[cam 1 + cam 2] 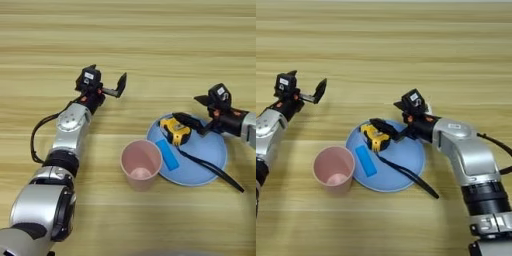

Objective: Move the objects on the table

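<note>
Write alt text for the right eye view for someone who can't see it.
The right gripper reaches over a round light-blue plate toward a yellow-and-black tape measure, whose black strap trails onto the wooden table. A small blue block lies on the plate, a pink cup stands beside it, and the left gripper hovers open at far left.

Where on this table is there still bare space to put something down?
The whole far side of the table, beyond both claws, is bare wood. So is the near strip in front of the pink cup and the stretch between the left claw and the plate. It is crowded at the plate: tape measure, blue block and right claw, with the cup alongside.
</note>
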`<state>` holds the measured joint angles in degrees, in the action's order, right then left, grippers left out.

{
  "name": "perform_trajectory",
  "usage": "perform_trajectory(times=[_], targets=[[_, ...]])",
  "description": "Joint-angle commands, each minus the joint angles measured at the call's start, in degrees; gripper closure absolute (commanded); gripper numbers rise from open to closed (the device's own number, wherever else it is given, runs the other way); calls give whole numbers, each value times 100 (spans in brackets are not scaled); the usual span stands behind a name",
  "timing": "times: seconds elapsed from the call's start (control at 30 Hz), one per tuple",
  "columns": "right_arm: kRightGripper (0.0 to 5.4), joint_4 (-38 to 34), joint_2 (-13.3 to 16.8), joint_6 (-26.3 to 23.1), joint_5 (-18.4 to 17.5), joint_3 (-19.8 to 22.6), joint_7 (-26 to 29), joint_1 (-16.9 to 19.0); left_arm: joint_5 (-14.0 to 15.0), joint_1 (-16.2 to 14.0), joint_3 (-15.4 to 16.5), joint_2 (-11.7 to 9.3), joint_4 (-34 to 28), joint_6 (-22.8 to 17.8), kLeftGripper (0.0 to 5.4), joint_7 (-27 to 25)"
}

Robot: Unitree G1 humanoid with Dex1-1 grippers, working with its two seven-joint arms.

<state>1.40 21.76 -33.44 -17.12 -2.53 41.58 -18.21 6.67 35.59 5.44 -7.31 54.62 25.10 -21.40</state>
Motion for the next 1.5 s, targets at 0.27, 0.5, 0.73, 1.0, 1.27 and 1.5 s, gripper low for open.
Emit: perform_trajectory(times=[0.27, 0.5, 0.73, 1.0, 1.27, 1.5], targets=[[0, 198, -113, -79, 130, -274, -226, 128, -46, 83, -9, 7, -17, -6, 4, 20], [0, 395, -132, 134, 357, -452, -278, 124, -46, 84, -9, 13, -12, -1, 4, 24], [0, 638, -205, 284, 480, -532, -282, 77, -43, 87, -6, 17, 0, 2, 4, 26], [0, 816, -295, 333, 540, -603, -278, 72, -34, 70, -6, 19, -38, -6, 4, 18], [0, 1069, -354, 539, 697, -675, -318, 60, -26, 47, -3, 12, -61, -8, 4, 0], [50, 1350, -373, 875, 933, -714, -422, 16, -24, 55, 1, 11, -44, -6, 0, -2]])
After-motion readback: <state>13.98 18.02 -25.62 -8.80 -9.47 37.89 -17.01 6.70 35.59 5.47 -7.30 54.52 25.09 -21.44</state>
